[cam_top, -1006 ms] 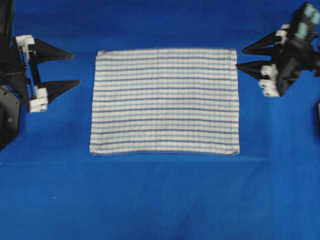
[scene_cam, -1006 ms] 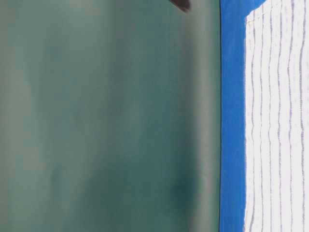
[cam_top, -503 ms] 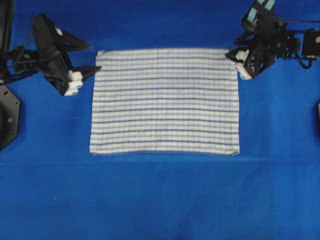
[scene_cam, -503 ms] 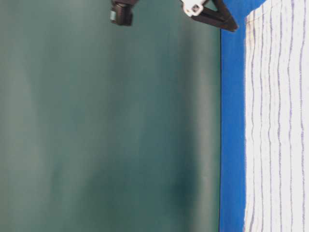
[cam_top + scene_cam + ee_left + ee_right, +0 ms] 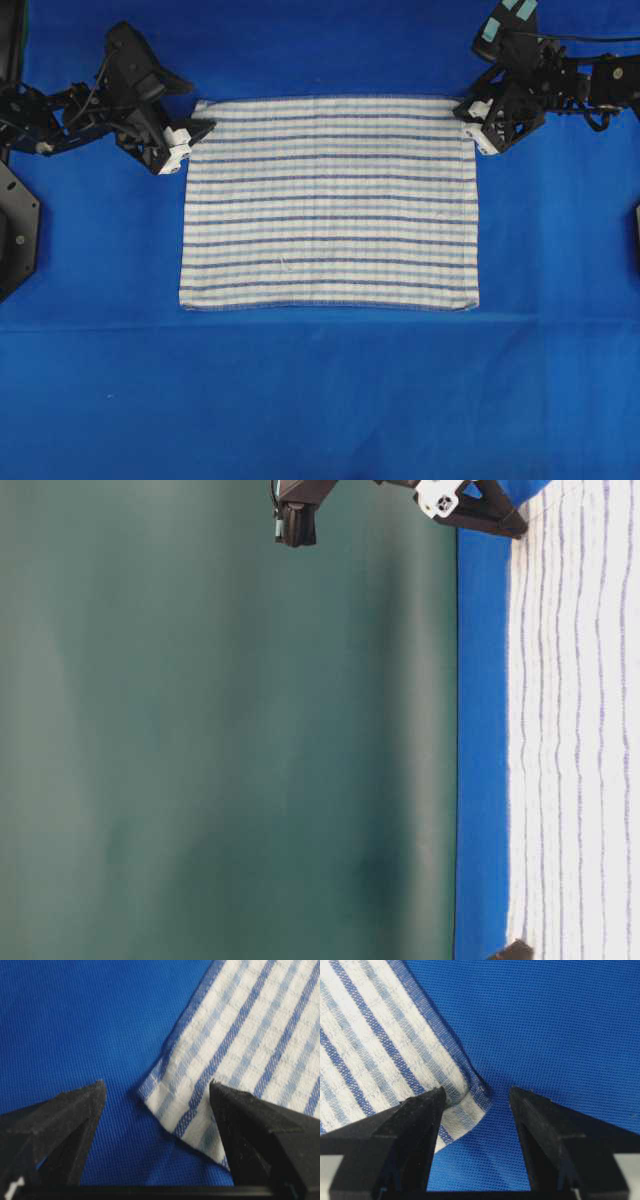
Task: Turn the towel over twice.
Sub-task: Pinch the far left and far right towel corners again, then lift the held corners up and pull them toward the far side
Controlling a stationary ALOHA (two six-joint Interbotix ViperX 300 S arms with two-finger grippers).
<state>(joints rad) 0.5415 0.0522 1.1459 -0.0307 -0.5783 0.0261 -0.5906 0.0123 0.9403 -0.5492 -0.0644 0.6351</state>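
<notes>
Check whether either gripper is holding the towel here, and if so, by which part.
Nothing is held. The left gripper and right gripper each straddle a far corner of the towel with jaws open, not closed on it.

A plain blue woven table covering (image 5: 320,400) is seen spread flat across the whole work surface, its weave shown finely up close, and a dull dark-green backdrop (image 5: 220,740) is seen behind.

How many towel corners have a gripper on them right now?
2. The left gripper straddles the towel at its far left corner, the right gripper at its far right corner, both with jaws open. The two near corners lie free.
</notes>
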